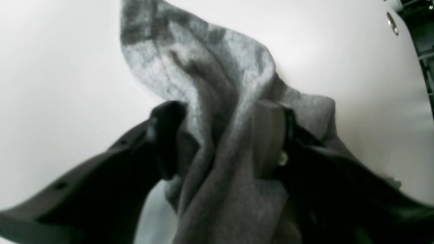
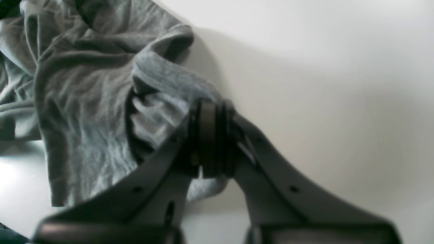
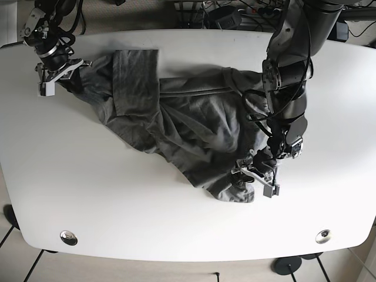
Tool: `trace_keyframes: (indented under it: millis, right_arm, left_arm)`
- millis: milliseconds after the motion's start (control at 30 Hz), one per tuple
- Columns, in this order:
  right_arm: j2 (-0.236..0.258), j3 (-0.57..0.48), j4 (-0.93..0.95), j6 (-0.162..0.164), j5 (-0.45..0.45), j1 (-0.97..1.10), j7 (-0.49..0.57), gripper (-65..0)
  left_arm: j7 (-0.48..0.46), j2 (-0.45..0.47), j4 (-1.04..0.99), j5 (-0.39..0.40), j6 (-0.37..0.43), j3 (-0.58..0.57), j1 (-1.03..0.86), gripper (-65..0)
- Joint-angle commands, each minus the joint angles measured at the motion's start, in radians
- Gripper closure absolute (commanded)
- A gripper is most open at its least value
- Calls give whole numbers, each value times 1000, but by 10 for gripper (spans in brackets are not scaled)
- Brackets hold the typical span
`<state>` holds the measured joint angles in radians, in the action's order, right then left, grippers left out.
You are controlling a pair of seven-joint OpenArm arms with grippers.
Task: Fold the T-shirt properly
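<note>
Two hands (image 3: 257, 176) (image 3: 59, 79), one T-shirt (image 3: 176, 117)

Crumpled grey cotton T-shirt (image 3: 176, 123), spread diagonally across the white oval table (image 3: 117, 205). Right end effector (image 3: 59, 73), black, at the garment's far corner, fabric bunched against it. Left end effector (image 3: 257, 173), black, at the near hem, touching cloth. Two round metal fittings (image 3: 69, 237) near the table's front edge.

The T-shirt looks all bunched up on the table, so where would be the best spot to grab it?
Best by its outer edges, from opposite ends. The T-shirt lies crumpled and stretched across the table; the right gripper pinches one end and the left gripper is closing on the other, letting them pull it flat.
</note>
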<state>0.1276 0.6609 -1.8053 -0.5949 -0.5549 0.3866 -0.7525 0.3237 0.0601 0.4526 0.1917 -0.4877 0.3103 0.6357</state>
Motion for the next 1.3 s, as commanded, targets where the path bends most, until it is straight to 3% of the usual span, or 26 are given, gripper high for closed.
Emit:
trace_keyframes:
  millis: [33,100,167,233,333,500,600,767,867,1100,1300]
  right_arm:
    - [13,4,-18,-4,-18,-2,24,-21]
    - [13,4,-18,-4,-18,-2,24,-21]
    - [13,4,-18,-4,-18,-1,24,-21]
    - [13,4,-18,-4,-18,1,24,-21]
    - [16,9,-24,-4,-21,1,24,-21]
    - [24,7,-24,-3,-15,-51,24,-21]
    - [40,4,-24,3,22,-128,23,-21]
    - [62,-28,-11,-3,192,-360,-23,-21]
    - [96,-45,60,-4,224,-562,-75,-21]
    - [232,-145,226,5,217,-1041,-193,-21]
    - [235,-142,200,0,213,-1170,-305,-21]
  left_arm:
    - [45,-16,1,-25,10,-20,14,-131]
    - [45,-15,5,-24,10,-27,14,-29]
    - [45,-13,25,-21,5,-29,17,0]
    - [56,-13,94,-21,4,-27,16,0]
    - [177,-4,280,-19,-18,-24,2,0]
    - [303,13,567,-19,-24,-27,-46,0]
    - [415,33,760,-19,-24,-26,-60,0]
    - [518,71,970,-19,-26,-26,-26,0]
    - [575,91,997,-19,-26,-27,83,0]
    - [588,142,895,-19,-26,-30,416,-1]
    - [588,194,888,-19,-27,-27,481,-1]
